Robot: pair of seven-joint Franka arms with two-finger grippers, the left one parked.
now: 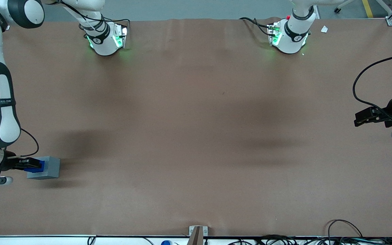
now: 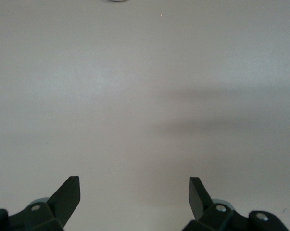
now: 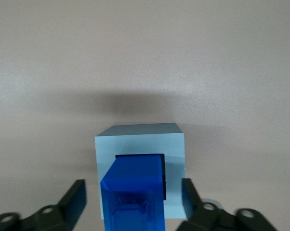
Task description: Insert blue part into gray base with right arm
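The gray base (image 1: 50,167) sits on the brown table near the working arm's end. The blue part (image 1: 35,167) stands in the square recess in its top and sticks up out of it. My right gripper (image 1: 29,164) is over the base, around the blue part. In the right wrist view the blue part (image 3: 132,197) rises from the recess of the gray base (image 3: 140,137). The gripper (image 3: 133,187) is open, with one finger (image 3: 77,192) on each side of the part and a gap between each finger and the part.
The two arm bases (image 1: 105,37) (image 1: 289,34) stand along the table edge farthest from the front camera. A small metal bracket (image 1: 197,233) and cables (image 1: 345,231) lie at the nearest edge. The parked arm's gripper (image 1: 369,115) hangs at its end of the table.
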